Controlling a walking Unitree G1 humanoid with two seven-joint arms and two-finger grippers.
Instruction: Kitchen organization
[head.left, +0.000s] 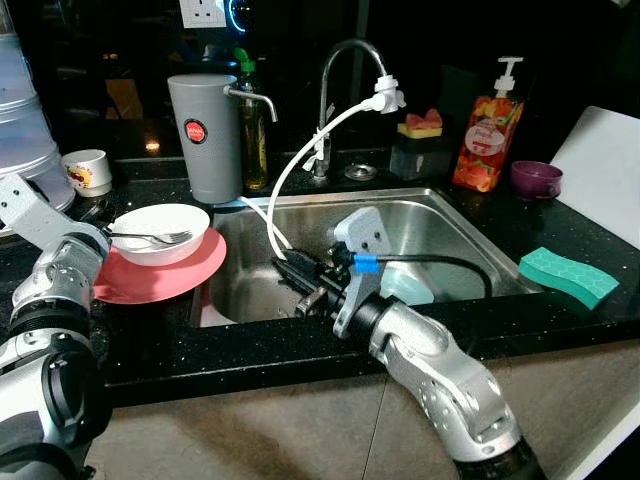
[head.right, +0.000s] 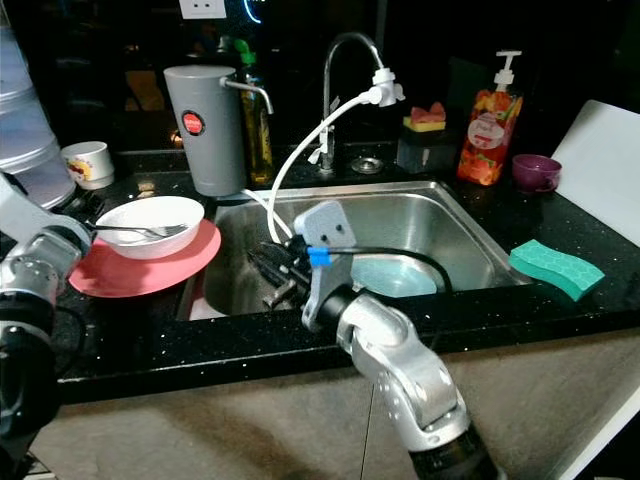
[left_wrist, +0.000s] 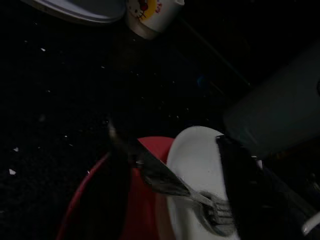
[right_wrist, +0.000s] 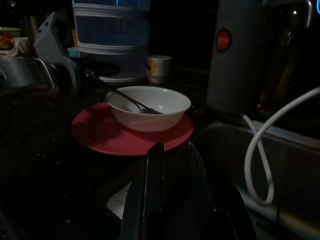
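Nearby: white hose (head.left: 290, 175) dangling over sink (head.left: 440, 215), beside right claw (head.left: 300, 285).

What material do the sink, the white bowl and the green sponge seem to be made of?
Sink: brushed stainless steel, judging by its grey metallic sheen and soft reflections.
White bowl: probably glazed ceramic, smooth and glossy, though it could be melamine.
Green sponge: soft foam, matte, with an embossed hexagon pattern.
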